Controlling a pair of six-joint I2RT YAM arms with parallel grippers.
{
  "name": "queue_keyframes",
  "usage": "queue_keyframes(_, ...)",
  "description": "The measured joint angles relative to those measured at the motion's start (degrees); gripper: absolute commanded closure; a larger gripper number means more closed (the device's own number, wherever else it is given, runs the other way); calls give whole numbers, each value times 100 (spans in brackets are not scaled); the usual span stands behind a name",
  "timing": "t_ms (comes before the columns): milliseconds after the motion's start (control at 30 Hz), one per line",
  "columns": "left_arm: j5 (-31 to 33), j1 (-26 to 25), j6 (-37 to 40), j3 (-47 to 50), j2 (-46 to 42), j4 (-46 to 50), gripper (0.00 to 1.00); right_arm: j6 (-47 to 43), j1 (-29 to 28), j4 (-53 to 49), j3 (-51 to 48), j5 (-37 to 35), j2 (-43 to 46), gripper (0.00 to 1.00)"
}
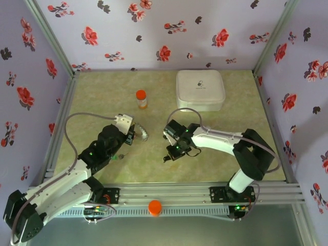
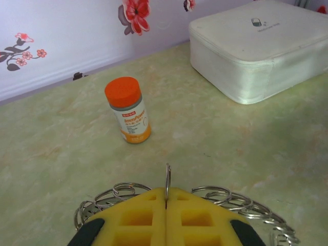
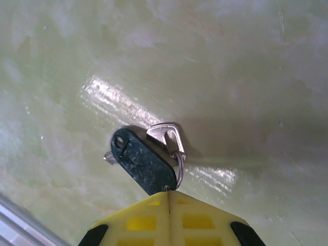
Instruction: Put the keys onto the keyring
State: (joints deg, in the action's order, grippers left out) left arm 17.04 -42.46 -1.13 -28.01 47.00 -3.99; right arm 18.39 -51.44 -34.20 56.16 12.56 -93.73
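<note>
The keyring (image 2: 115, 195) is a curved band of grey metal wire loops held up above the table, spreading out to both sides under my left gripper (image 2: 166, 190). That gripper is shut on one upright loop of it. From above, the keyring (image 1: 143, 134) sits at the tip of the left gripper (image 1: 135, 136). A key with a black plastic head (image 3: 141, 163) hangs over the table from a small split ring, together with a silver clasp (image 3: 166, 134). My right gripper (image 3: 168, 192) is shut on that small ring. From above, the right gripper (image 1: 171, 152) is right of the keyring, apart from it.
An orange-capped bottle (image 1: 141, 99) stands upright behind the keyring, also in the left wrist view (image 2: 128, 110). A white rounded-square case (image 1: 200, 89) lies at the back right. Floral walls close in three sides. An orange knob (image 1: 155, 207) sits on the front rail.
</note>
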Motion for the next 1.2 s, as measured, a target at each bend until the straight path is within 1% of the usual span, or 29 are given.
queue_keyframes(167,-83,0,48,-120,131,160,100,0,24,70,225,11,-280,98)
queue_keyframes(300,-85,0,79,-125,129,170,100,0,63,109,269,31,-382,92)
queue_keyframes(467,-122,0,90,-125,131,160,100,-22,83,109,269,133,-396,81)
queue_keyframes(533,-122,0,90,-125,131,127,100,-42,83,109,269,155,-396,80)
queue_keyframes(700,-125,0,90,-125,151,20,100,-42,90,105,269,179,-396,79)
queue_keyframes(1000,-125,0,90,-122,151,-2,100,7,90,116,175,175,-313,82)
queue_keyframes(1200,-125,0,90,-122,116,0,100,22,90,125,140,177,-308,80)
